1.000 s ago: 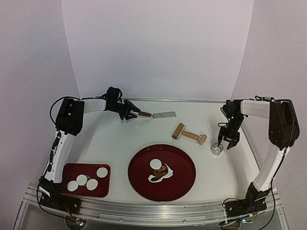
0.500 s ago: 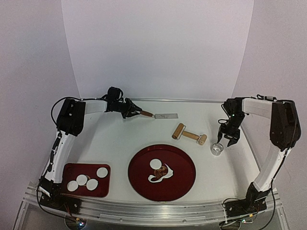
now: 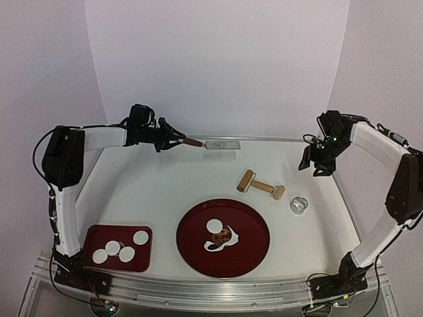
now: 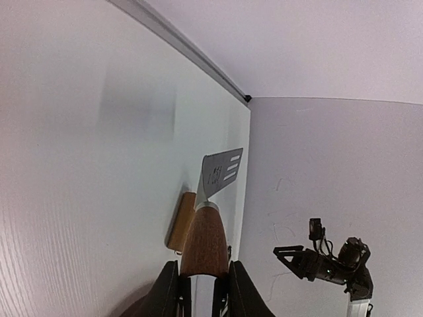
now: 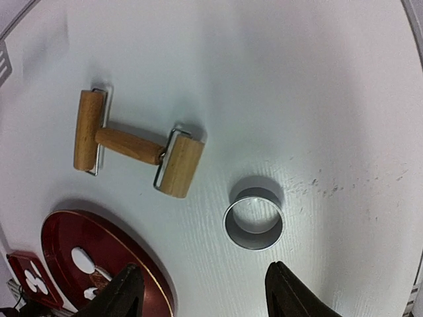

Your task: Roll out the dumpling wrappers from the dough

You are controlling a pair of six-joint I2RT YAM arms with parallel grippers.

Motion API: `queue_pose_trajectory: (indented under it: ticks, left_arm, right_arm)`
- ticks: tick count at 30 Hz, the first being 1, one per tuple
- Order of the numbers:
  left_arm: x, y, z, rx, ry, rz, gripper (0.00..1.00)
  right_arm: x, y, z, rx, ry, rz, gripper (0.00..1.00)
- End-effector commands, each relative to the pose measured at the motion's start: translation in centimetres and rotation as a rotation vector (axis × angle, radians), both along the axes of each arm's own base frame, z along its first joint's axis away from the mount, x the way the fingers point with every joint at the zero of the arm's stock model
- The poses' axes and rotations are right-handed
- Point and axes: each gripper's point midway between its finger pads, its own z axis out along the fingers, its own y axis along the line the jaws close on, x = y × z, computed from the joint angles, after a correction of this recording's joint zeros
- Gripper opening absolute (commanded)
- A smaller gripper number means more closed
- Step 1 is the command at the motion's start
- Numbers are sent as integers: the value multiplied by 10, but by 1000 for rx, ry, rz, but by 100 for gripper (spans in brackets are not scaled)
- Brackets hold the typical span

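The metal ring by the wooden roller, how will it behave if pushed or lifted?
Lying flat on the table, the metal ring would probably slide, not roll, when pushed. Thin-walled and hollow, it is likely light. Its shiny wall may slip in a grip.

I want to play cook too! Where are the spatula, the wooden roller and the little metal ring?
spatula (image 4: pixel 221 173): left wrist view, on the slotted metal blade.
wooden roller (image 5: pixel 127 145): right wrist view, on the middle handle.
metal ring (image 5: pixel 253 243): right wrist view, on its lower rim.
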Motion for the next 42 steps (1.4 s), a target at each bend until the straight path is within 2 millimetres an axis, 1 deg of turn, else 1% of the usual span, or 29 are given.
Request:
queue_pose_trajectory:
  ticks: [1, 3, 6, 9, 10, 14, 16, 18, 22, 24, 27, 31, 33, 35, 38, 42]
  left_arm:
    - [-45, 9, 70, 46, -156, -9, 0]
    - [-74, 16, 62, 118, -112, -19, 0]
    - [-122, 33, 51, 221, -24, -13, 0]
    - [-171, 49, 43, 304, 58, 0, 0]
    - [-185, 52, 41, 333, 82, 4, 0]
    - [-239, 61, 35, 423, 154, 19, 0]
    - [-258, 70, 32, 450, 193, 56, 0]
    - [-272, 78, 31, 458, 216, 83, 0]
    - [-292, 92, 25, 489, 253, 113, 0]
    - [-297, 93, 21, 507, 254, 117, 0]
    - [-297, 89, 16, 503, 254, 107, 0]
    - [-295, 80, 16, 549, 240, 83, 0]
    - [-294, 78, 18, 584, 231, 80, 0]
    - [-294, 78, 18, 604, 229, 78, 0]
    - [-295, 77, 14, 611, 230, 73, 0]
    - [-298, 73, 5, 612, 236, 52, 0]
  right_arm:
    - [-21, 57, -5, 116, 51, 149, 63]
    - [-34, 81, -17, 124, 88, 200, 63]
    - [-49, 110, -34, 141, 133, 243, 62]
    - [-61, 133, -52, 157, 168, 273, 60]
    - [-64, 137, -58, 155, 181, 282, 59]
    - [-77, 144, -90, 122, 261, 302, 53]
    - [-80, 147, -100, 96, 277, 326, 51]
    - [-80, 148, -108, 75, 281, 342, 49]
    - [-77, 149, -122, 43, 280, 363, 43]
    - [-74, 152, -129, 34, 277, 371, 39]
    - [-69, 160, -137, 33, 280, 387, 33]
    - [-67, 170, -143, 4, 275, 409, 25]
    - [-67, 168, -146, -29, 269, 395, 17]
    - [-69, 164, -149, -52, 273, 374, 12]
    - [-72, 157, -152, -83, 278, 350, 6]
    - [-76, 154, -155, -95, 289, 338, 0]
